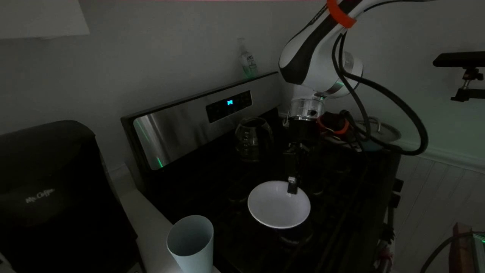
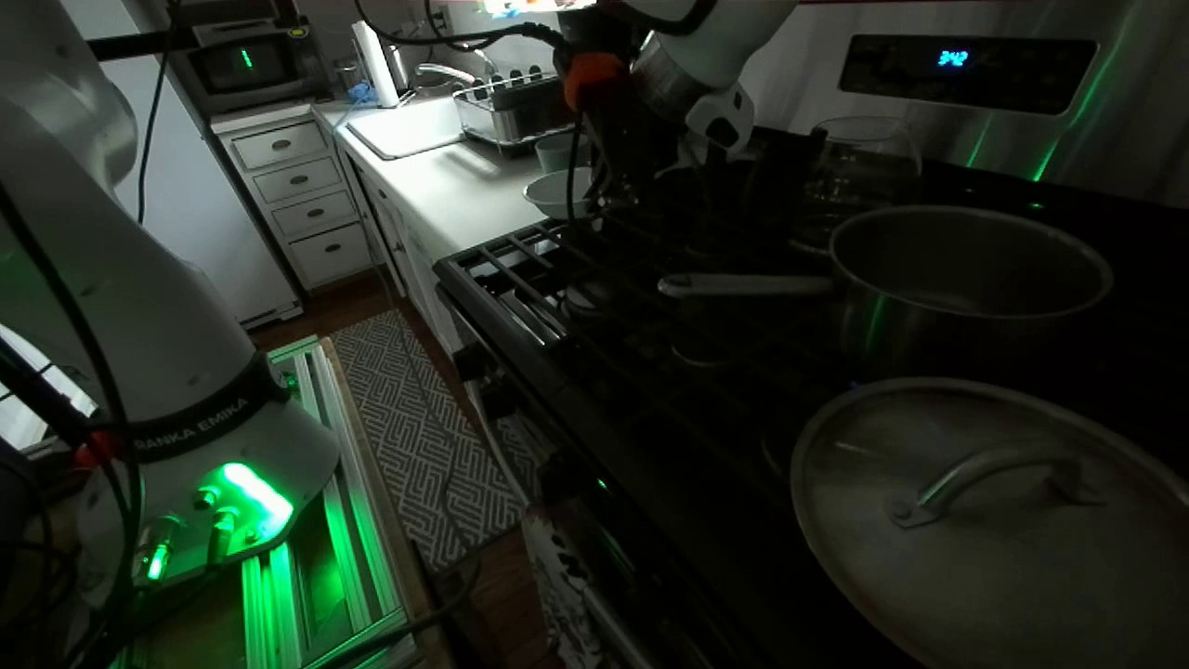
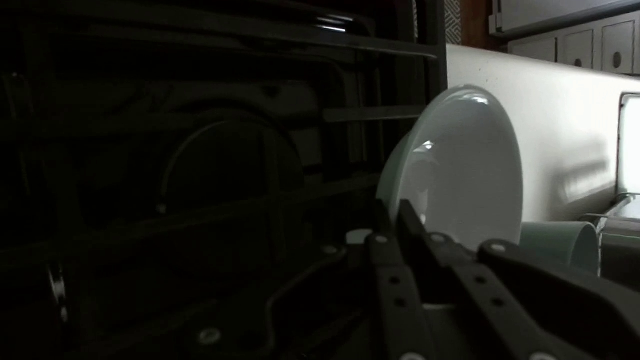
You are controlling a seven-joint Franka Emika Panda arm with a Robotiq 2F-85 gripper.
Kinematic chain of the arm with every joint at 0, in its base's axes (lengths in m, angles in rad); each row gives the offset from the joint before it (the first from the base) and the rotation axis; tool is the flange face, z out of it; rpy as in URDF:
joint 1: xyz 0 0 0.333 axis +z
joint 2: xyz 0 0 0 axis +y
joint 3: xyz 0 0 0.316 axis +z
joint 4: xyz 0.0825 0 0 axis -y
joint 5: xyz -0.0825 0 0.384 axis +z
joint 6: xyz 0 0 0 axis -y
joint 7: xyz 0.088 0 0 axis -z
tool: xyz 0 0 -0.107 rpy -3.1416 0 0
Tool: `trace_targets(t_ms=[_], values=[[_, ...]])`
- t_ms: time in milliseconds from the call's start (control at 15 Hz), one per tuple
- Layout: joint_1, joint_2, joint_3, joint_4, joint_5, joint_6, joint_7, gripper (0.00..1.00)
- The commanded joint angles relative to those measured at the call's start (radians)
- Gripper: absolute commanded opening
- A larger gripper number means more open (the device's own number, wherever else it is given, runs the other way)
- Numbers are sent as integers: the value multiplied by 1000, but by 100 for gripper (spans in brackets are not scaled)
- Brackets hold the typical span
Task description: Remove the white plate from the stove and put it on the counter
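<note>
The white plate shows in both exterior views (image 1: 278, 210) (image 2: 550, 197) and in the wrist view (image 3: 465, 165). My gripper (image 1: 292, 185) is at the plate's rim. In the wrist view its fingertips (image 3: 394, 215) are closed on either side of the rim, with the plate tilted between them. The plate is at the black stove (image 1: 178, 136) near its counter-side edge; whether there is any gap beneath it is hard to tell in the dark. The pale counter (image 2: 437, 186) lies just beyond the stove edge. It also shows in the wrist view (image 3: 545, 125).
A pale cup (image 1: 191, 242) stands on the counter close to the plate. A black coffee maker (image 1: 45, 197) is farther along. A dish rack (image 2: 520, 111) and sink (image 2: 409, 130) lie beyond. A glass carafe (image 1: 252, 140), pot (image 2: 892, 325) and lid (image 2: 1003, 557) are on the stove.
</note>
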Motion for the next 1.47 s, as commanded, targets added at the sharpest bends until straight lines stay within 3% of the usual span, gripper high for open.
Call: trace_targets(t_ms=[0, 800, 867, 1200, 1267, 1400], values=[[21, 38, 22, 93, -59, -36, 81, 2], [52, 200, 116, 378, -273, -279, 47, 2], [51, 166, 118, 312, -237, -221, 65, 7], [49, 190, 121, 351, -257, -243, 57, 7], [49, 190, 121, 351, -258, -243, 56, 2], [65, 208, 129, 367, -249, -217, 94, 2]])
